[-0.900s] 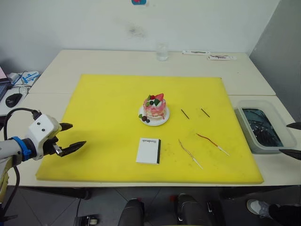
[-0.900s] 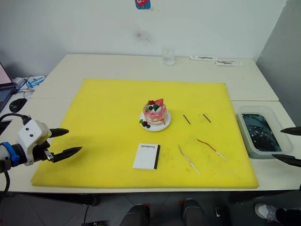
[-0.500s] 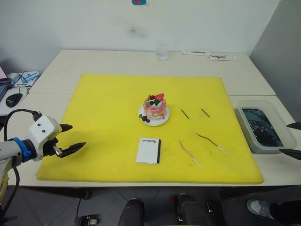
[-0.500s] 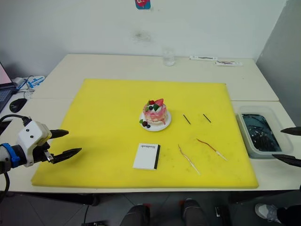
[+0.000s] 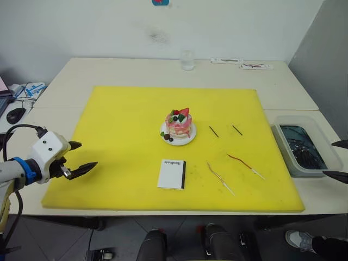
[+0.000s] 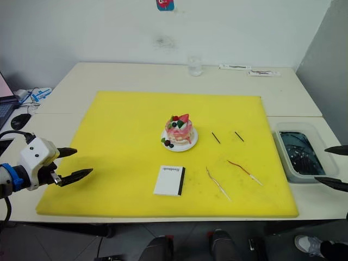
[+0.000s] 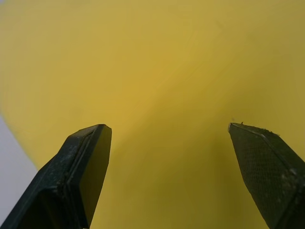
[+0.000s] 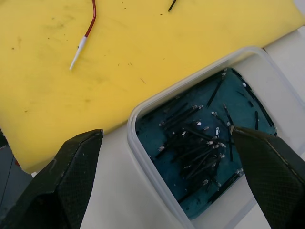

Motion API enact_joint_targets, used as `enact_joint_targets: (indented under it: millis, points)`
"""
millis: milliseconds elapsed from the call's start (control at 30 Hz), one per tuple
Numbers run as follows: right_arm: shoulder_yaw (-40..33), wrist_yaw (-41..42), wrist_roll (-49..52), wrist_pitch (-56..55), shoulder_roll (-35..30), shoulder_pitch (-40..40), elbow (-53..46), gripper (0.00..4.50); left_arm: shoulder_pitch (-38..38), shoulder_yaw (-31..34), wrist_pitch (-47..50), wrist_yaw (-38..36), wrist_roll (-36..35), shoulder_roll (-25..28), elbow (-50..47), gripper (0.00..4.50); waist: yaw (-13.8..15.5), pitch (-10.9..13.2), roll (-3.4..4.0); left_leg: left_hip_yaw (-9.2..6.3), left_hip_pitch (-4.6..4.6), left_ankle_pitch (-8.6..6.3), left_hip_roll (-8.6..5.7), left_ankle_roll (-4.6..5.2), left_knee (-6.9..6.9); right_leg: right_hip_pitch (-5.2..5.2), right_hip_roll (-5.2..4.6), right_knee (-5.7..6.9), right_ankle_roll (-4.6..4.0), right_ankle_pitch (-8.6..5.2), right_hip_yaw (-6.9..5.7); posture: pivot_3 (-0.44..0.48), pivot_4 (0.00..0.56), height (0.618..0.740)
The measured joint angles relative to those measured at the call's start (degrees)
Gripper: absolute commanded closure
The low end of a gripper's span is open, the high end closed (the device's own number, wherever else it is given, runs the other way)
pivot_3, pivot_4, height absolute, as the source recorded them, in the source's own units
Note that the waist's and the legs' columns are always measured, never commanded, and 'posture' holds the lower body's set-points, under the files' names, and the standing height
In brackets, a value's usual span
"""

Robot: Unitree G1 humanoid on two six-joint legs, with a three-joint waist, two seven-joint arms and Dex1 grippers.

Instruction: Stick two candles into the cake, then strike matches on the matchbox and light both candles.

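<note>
The pink cake (image 5: 179, 124) on its white plate (image 5: 186, 139) stands mid-mat on the yellow mat (image 5: 119, 125). The white matchbox (image 5: 172, 174) lies in front of it. Right of the box lie the gold candle (image 5: 219, 177) and the dark red candle (image 5: 244, 165), whose pale end also shows in the right wrist view as the red candle (image 8: 86, 33). Two short dark matches (image 5: 213, 131) (image 5: 237, 130) rest right of the cake. My left gripper (image 5: 79, 156) hangs open and empty over the mat's left edge. My right gripper (image 5: 340, 160) is open over the tub at the far right.
A clear plastic tub (image 5: 318, 141) with dark water and several spent sticks sits right of the mat. A glass (image 5: 187, 60) and two small flat items (image 5: 255, 66) stand at the table's back. A mouse (image 5: 15, 115) and cables lie at the far left.
My left gripper has shifted slightly left and back, staying open. The right gripper has not moved.
</note>
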Motion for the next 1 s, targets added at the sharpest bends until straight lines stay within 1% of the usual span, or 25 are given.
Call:
enact_joint_targets:
  millis: [133,367,500,667,733,867,933,1000]
  points:
    - [0.0,-0.1,0.0,-0.1,0.0,-0.1,-0.1,0.00,-2.1,0.0,3.1,-3.6,-3.5,0.0,1.4,0.07,-0.1,0.0,0.00,0.01,0.00,0.00,0.00,0.00,0.01,0.00,0.00,0.02,0.00,0.00,0.01,0.000,0.150,0.740]
    - [-0.1,-0.5,0.4,0.6,0.2,0.1,-1.7,0.00,-1.2,0.0,3.3,-4.8,-3.8,0.0,1.0,0.07,0.0,0.0,0.00,0.01,0.00,0.00,0.00,0.00,0.00,0.00,0.00,0.03,0.00,0.00,0.01,0.000,0.150,0.740]
    - [-0.2,-1.4,1.4,3.4,0.4,-0.6,-4.3,0.00,-0.5,0.0,6.2,-5.6,-5.3,0.0,-1.4,0.07,-0.1,0.0,0.00,0.00,0.01,0.00,0.00,0.00,0.03,0.00,0.00,0.04,0.00,0.00,0.01,0.000,0.150,0.740]
    - [-0.3,-3.5,5.3,8.7,0.6,-3.2,-11.0,0.00,-0.5,-0.5,14.0,-6.0,-11.2,-0.7,-9.3,0.07,0.0,0.0,0.00,-0.01,0.05,0.00,0.00,0.00,0.03,0.02,0.00,0.10,0.01,0.00,0.01,0.000,0.150,0.740]
    - [-0.2,-5.1,7.2,12.1,0.9,-3.6,-14.2,0.00,-0.6,-1.5,18.1,-4.6,-14.6,-2.8,-14.1,0.07,0.0,0.0,0.04,0.00,0.04,0.00,0.00,0.00,0.04,0.04,-0.01,0.09,0.01,0.00,0.02,0.000,0.150,0.740]
    - [0.3,-9.8,11.6,20.4,1.9,-4.2,-24.8,0.00,-1.4,-9.1,24.8,-0.8,-22.5,-8.6,-27.9,0.07,0.1,0.0,0.02,-0.07,-0.04,0.00,0.00,0.00,0.05,0.04,0.02,0.07,0.06,0.04,0.02,0.000,0.150,0.740]
    - [0.4,-12.2,13.2,24.1,3.0,-3.9,-28.8,0.00,-2.9,-10.4,26.7,1.2,-24.8,-10.1,-31.0,0.07,0.1,0.0,0.01,-0.12,-0.01,0.00,0.00,0.00,0.05,0.05,0.05,0.10,0.06,0.04,0.01,0.000,0.150,0.740]
    - [1.2,-15.5,14.1,28.4,4.3,-2.0,-33.0,0.00,-4.8,-12.0,28.1,3.0,-26.6,-11.4,-33.2,0.07,0.2,-0.1,0.04,-0.13,0.02,0.01,-0.01,0.00,0.07,0.08,0.06,0.12,0.05,0.03,0.02,0.000,0.150,0.740]
